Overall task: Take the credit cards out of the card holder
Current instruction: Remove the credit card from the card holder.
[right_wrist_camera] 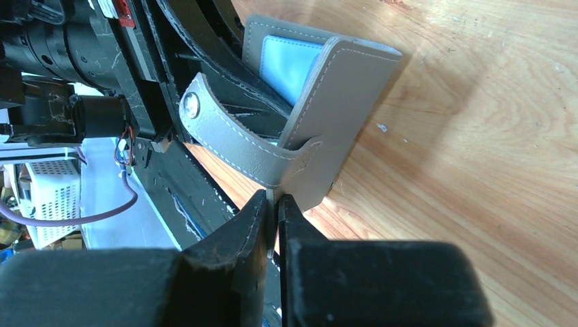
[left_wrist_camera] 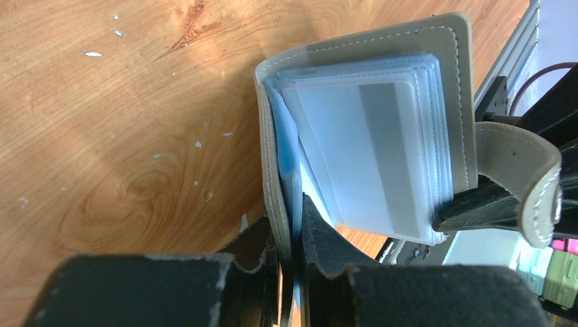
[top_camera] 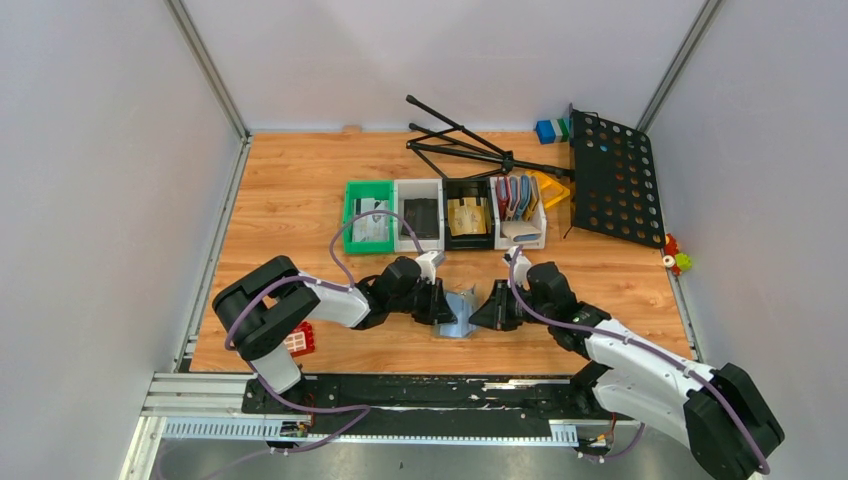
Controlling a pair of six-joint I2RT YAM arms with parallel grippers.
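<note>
While both arms meet in front of the row of bins (top_camera: 445,215), the card holder (top_camera: 460,312) hangs between them just above the counter (top_camera: 300,190), spread partly open. The left gripper (left_wrist_camera: 298,211) has its fingers clenched on one grey cover near the spine. The right gripper (right_wrist_camera: 276,204) pinches the edge of the other cover, below the loose snap strap (right_wrist_camera: 232,143). In the left wrist view the clear sleeves fan out, and a pale credit card (left_wrist_camera: 371,157) with a grey stripe sits inside the front one. So the holder is lifted and opened, but by my reading no card is out of it yet. With both grippers occupied, pulling the cards free is all left to do.
</note>
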